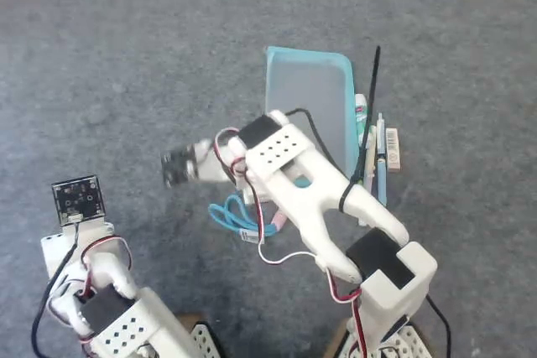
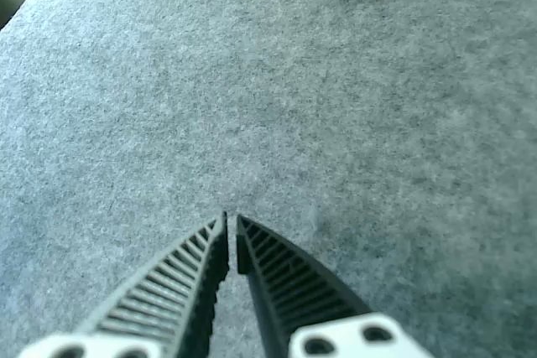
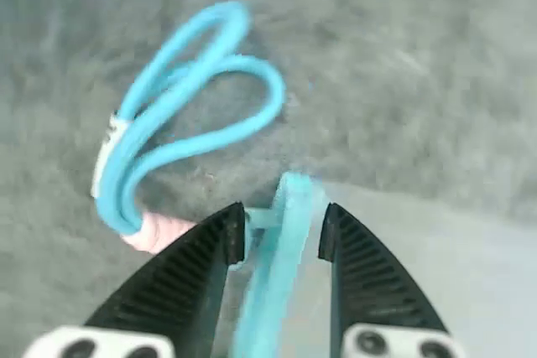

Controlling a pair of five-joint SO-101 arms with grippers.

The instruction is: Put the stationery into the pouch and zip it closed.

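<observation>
The pouch (image 1: 307,96) is translucent with a teal rim and lies flat at the middle of the grey mat. Pens (image 1: 375,161) and a small eraser (image 1: 393,150) lie along its right side. The right arm (image 1: 285,161) stretches over the pouch's near left corner. My right gripper (image 3: 284,222) is open, its fingers on either side of the pouch's teal edge (image 3: 281,249). A blue cord loop (image 3: 189,102) with a pink end (image 3: 159,234) lies just beyond it. My left gripper (image 2: 232,222) is shut over bare mat, holding nothing.
The left arm (image 1: 92,291) sits at the near left corner, far from the pouch. The blue cord (image 1: 235,215) lies on the mat in front of the pouch. A thin black cable (image 1: 370,98) crosses the pouch's right edge. Bare grey mat (image 1: 101,73) lies on the left.
</observation>
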